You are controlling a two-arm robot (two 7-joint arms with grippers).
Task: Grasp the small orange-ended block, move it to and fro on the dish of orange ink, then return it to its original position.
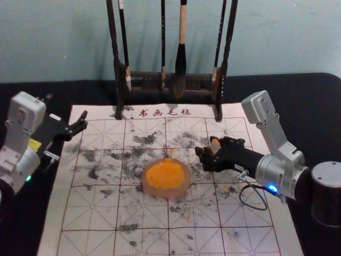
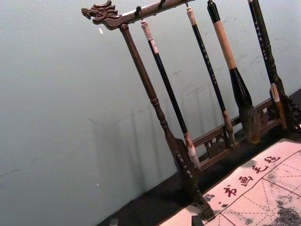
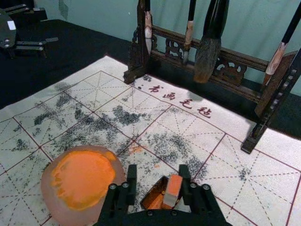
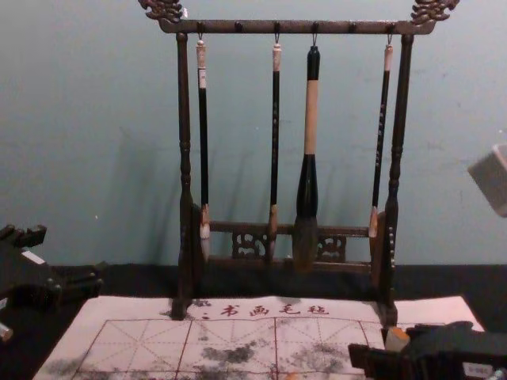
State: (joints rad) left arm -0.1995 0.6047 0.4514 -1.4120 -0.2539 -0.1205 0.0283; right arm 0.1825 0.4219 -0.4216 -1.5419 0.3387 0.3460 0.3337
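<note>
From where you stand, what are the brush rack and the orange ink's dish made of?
The brush rack looks like varnished wood: it's dark brown and a little shiny, with fancy carved ends. The dish is harder. Its rim looks smooth, pinkish and cloudy, so it might be stone, glass or plastic; I can't tell which.

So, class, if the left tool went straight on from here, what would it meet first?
The left tool would probably meet the brush rack first, at its left post; depth is unclear.
</note>
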